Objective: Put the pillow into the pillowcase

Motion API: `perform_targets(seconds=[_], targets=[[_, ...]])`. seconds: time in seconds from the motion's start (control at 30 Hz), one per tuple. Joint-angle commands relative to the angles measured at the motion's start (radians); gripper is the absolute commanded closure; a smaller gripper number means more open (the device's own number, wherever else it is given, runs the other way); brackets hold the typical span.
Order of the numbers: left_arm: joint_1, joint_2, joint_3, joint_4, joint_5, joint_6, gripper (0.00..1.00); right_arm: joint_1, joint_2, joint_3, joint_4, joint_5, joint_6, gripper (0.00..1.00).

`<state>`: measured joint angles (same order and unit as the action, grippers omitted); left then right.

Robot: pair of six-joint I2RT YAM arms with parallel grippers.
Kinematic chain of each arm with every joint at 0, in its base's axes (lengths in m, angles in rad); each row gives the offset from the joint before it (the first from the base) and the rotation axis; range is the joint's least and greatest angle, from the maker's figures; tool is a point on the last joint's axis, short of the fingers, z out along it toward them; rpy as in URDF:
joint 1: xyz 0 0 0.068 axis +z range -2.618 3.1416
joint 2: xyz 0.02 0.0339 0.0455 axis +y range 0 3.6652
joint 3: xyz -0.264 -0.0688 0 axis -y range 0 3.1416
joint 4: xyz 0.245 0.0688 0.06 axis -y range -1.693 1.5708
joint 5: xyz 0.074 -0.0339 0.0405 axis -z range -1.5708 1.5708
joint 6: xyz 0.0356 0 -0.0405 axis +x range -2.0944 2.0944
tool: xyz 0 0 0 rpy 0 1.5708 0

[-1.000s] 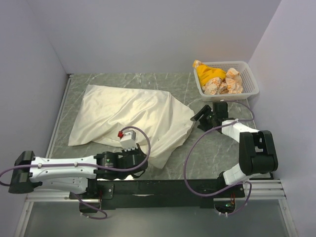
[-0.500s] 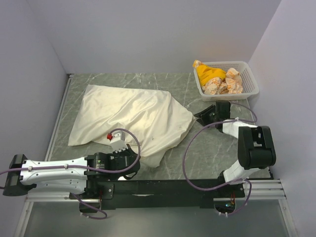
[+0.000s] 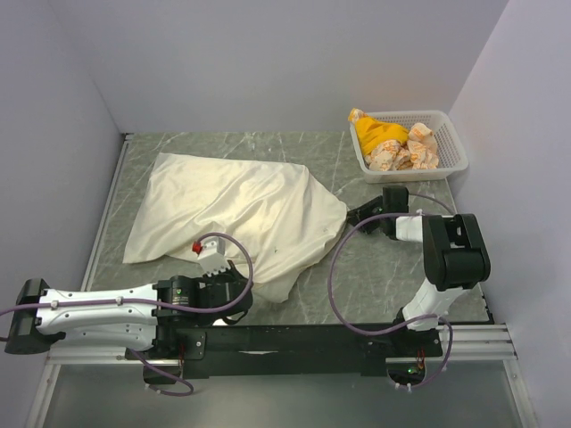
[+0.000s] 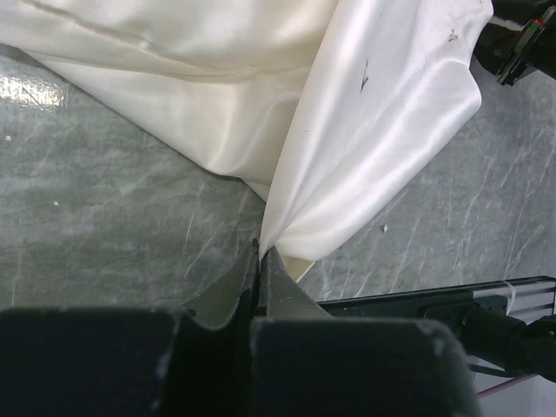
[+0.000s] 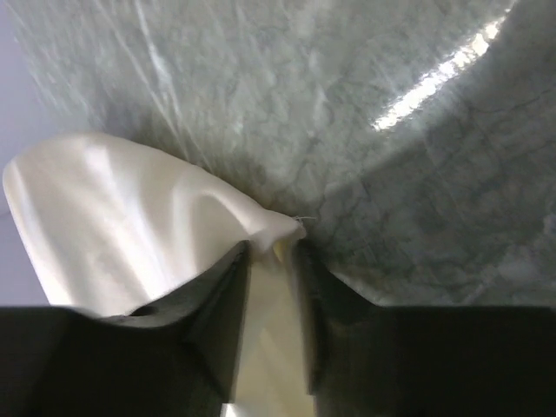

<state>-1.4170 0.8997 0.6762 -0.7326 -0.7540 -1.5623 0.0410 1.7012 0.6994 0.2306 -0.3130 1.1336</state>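
Note:
The pillowcase (image 3: 232,205) is a big wrinkled cream cloth spread over the left and middle of the table. It also shows in the left wrist view (image 4: 373,113) and the right wrist view (image 5: 113,217). No bear print shows; the pillow is hidden or out of view. My left gripper (image 3: 244,287) is shut on the cloth's near edge, and the jaws pinch a fold (image 4: 259,254). My right gripper (image 3: 352,216) is at the cloth's right corner. Its jaws stand narrowly apart with that corner between them (image 5: 271,248).
A white mesh basket (image 3: 451,134) with yellow and orange-white cloths stands at the back right. Grey walls close in the left, back and right. The black mounting rail (image 3: 303,337) runs along the near edge. Bare marble (image 3: 384,267) lies right of the cloth.
My left gripper pulled back to the left with the cloth edge, then held still. My right gripper came down a little and narrowed its jaws on the cloth's right corner.

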Motion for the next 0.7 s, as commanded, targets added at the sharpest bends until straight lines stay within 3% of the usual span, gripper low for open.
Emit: perform_targets(seconds=[0.0,0.1,0.2,0.33,0.4,0.53,0.67], targets=[[0.000,-0.028,0.000,-0.037,-0.016,-0.019,0.99,0.005,0.031,0.037,0.032,0.005,0.035,0.84],[0.000,-0.045,0.009,-0.066,-0.022,-0.018,0.99,-0.004,0.025,0.078,-0.037,0.034,-0.007,1.00],[0.000,-0.068,0.029,-0.153,-0.044,-0.044,0.99,-0.027,-0.029,0.120,-0.141,0.098,-0.083,1.00],[-0.002,-0.136,0.098,-0.397,-0.129,-0.206,0.99,-0.157,-0.216,0.097,-0.224,0.118,-0.153,1.00],[0.000,-0.197,0.128,-0.427,-0.192,-0.208,0.99,-0.173,-0.290,0.132,-0.287,0.133,-0.211,1.00],[0.076,-0.188,0.156,-0.142,-0.145,0.176,0.99,-0.121,-0.310,0.274,-0.443,0.077,-0.313,1.00],[0.124,-0.042,0.278,-0.162,-0.159,0.237,0.99,0.000,-0.371,0.324,-0.517,0.192,-0.377,1.00]])
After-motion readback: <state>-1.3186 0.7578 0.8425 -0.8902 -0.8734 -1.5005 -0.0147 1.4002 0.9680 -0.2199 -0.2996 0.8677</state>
